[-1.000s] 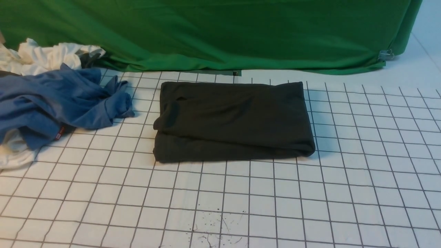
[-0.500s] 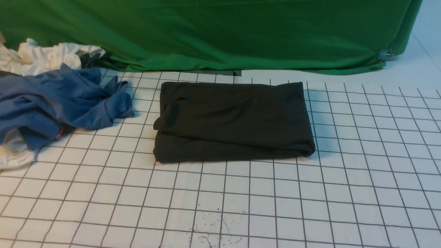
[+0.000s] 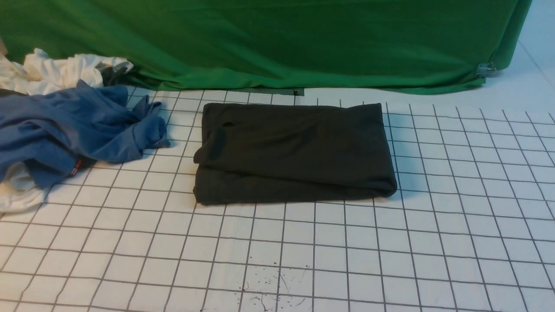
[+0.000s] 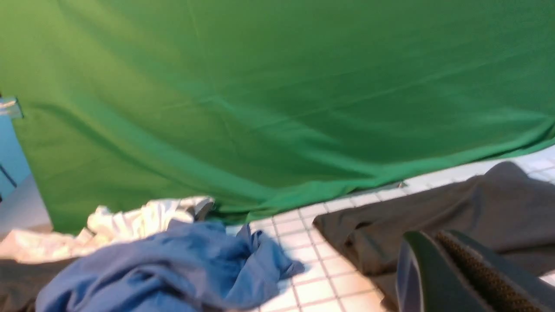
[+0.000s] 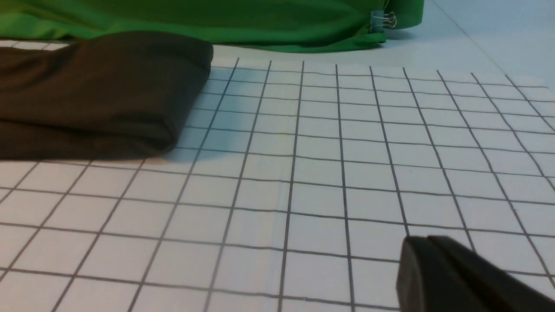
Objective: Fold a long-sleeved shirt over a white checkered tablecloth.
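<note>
The black long-sleeved shirt (image 3: 295,151) lies folded into a thick rectangle on the white checkered tablecloth (image 3: 390,251), toward the back centre. Neither arm shows in the front view. The left wrist view shows the shirt (image 4: 477,203) beyond my left gripper (image 4: 438,247), whose fingers are pressed together with nothing between them, apart from the cloth. In the right wrist view the shirt's folded end (image 5: 108,95) lies off to one side. My right gripper (image 5: 427,247) is shut and empty above the bare tablecloth (image 5: 303,173).
A crumpled blue garment with a red tag (image 3: 78,130) and a white garment (image 3: 56,71) are heaped at the far left. A green fabric backdrop (image 3: 277,43) hangs along the back, held by a binder clip (image 3: 485,68) at the right.
</note>
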Robot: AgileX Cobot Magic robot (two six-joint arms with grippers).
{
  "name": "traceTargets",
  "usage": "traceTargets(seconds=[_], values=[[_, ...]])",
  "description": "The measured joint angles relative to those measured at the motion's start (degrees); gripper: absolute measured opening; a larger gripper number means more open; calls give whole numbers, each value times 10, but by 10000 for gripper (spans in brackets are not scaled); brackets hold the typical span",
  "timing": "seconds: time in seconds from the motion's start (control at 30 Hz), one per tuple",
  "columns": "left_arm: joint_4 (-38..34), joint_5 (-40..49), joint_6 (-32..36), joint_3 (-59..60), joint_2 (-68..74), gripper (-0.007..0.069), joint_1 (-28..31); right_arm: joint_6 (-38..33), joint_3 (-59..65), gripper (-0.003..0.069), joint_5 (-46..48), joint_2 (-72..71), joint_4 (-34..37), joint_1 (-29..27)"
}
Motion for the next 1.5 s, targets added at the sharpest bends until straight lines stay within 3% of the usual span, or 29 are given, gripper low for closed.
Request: traceTargets(seconds=[0.37,0.57,1.5], values=[[10,-61,-90,143,1,-29,68,0,0,49,0,0,0,0],[10,11,-90,149,1,-29,71,0,0,65,0,0,0,0],[10,-19,-90,149,1,-29,71,0,0,126,0,0,0,0]])
